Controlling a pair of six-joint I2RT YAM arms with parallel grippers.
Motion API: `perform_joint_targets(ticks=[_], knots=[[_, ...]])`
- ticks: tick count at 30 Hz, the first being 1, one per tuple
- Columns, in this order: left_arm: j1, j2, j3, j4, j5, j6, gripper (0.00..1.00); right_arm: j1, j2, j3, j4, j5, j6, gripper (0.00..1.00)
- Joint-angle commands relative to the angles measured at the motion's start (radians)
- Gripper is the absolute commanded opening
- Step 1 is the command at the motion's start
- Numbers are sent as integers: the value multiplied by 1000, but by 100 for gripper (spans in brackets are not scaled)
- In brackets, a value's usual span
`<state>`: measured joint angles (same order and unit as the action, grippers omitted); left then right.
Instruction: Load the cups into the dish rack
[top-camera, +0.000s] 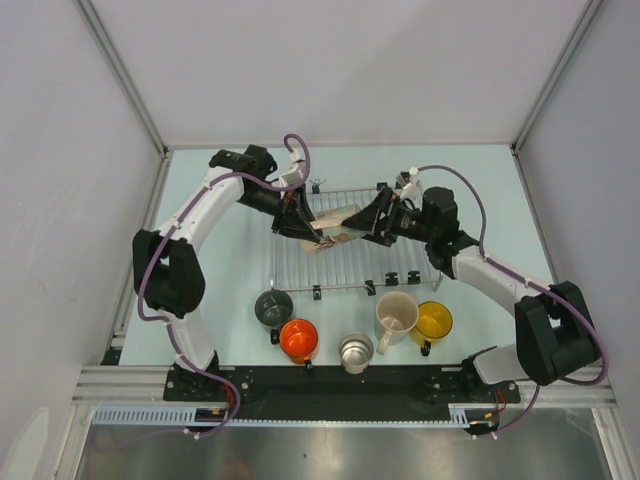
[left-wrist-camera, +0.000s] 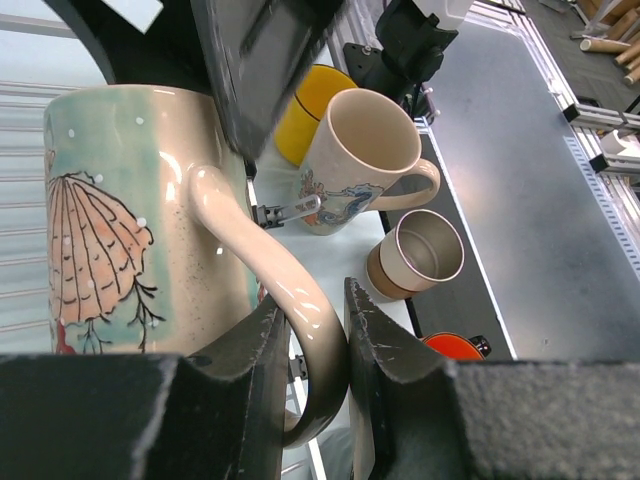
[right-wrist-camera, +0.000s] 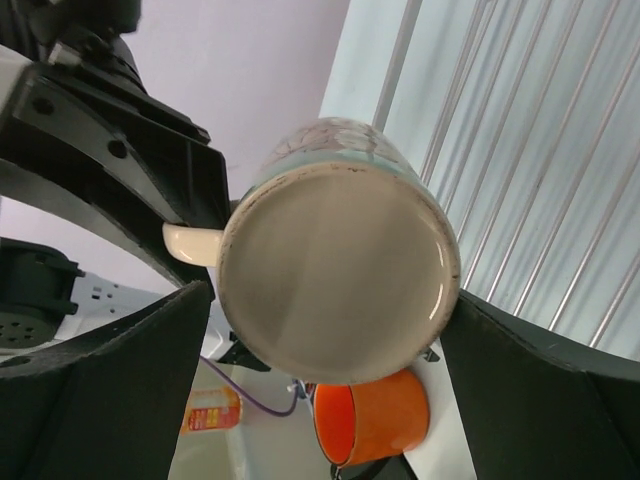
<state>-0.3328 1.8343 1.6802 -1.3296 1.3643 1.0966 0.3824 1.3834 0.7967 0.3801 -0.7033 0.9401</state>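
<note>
A cream cup (top-camera: 335, 228) with a shell drawing hangs tilted over the dish rack (top-camera: 350, 262). My left gripper (left-wrist-camera: 315, 335) is shut on its handle (left-wrist-camera: 290, 290). From the other side my right gripper (right-wrist-camera: 330, 335) stands open, one finger on each side of that cup's base (right-wrist-camera: 335, 285), with a thin gap showing on the left. In front of the rack on the table stand the dark grey-green cup (top-camera: 273, 307), orange cup (top-camera: 298, 339), steel cup (top-camera: 355, 351), second cream cup (top-camera: 396, 315) and yellow cup (top-camera: 433, 321).
The rack's thin bars (right-wrist-camera: 540, 150) run under the held cup, with black clips (top-camera: 391, 279) along the near edge. Both arms meet over the rack's middle. The cell's white walls close in the table on three sides.
</note>
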Motion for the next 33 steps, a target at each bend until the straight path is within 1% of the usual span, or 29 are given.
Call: perform_joint_targets(ticks=[1,14,19,21,22,29,33], knots=[[-5,-73,42,46,360,42,1,49,34,90,-70,24,-84,100],[-25,-112,4,46,361,37,1,26,91,173,-103,62,-152,100],[-34,-115,0,46,361,36,1,30,97,176,-60,76,-139,99],[-40,-115,-10,46,361,37,1,32,101,174,-40,79,-127,95],[-41,-115,-14,46,361,39,1,29,103,170,-27,76,-118,95],[-72,-119,-65,46,360,66,1,49,143,188,52,97,-50,100],[-84,-127,-91,44,360,86,1,62,160,202,94,100,-9,100]])
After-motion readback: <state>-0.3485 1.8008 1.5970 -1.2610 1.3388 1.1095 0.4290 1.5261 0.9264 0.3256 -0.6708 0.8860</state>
